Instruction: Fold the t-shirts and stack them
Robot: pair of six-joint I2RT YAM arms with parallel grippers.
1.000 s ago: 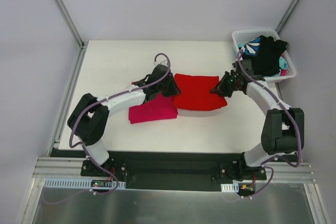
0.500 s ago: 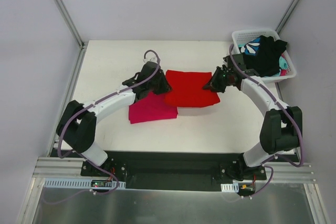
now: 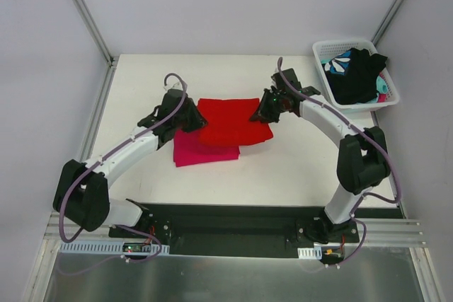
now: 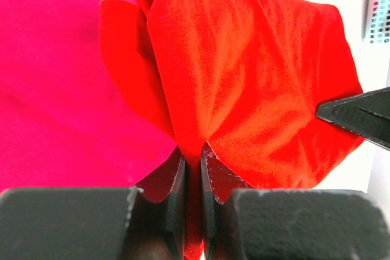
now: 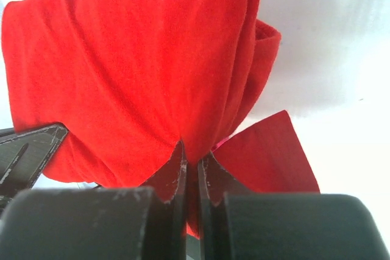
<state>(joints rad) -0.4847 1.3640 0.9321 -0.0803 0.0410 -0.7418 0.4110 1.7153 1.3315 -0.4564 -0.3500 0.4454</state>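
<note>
Toward the near edge of the table [image 3: 297,167], left of middle: folded magenta t-shirt [image 3: 205,153], lying flat. Just beyond, overlapping its far edge: folded red t-shirt [image 3: 230,122], pinched at its left end by the left gripper [image 3: 185,121] and at its right end by the right gripper [image 3: 262,111], with jaws nearly shut on cloth. Stacking step, apparently. Next: carry left, square over the magenta, lower, release together. In the far right corner: basket [image 3: 393,94] with black garment [image 3: 357,76] and patterned garment [image 3: 340,64], not yet folded.
</note>
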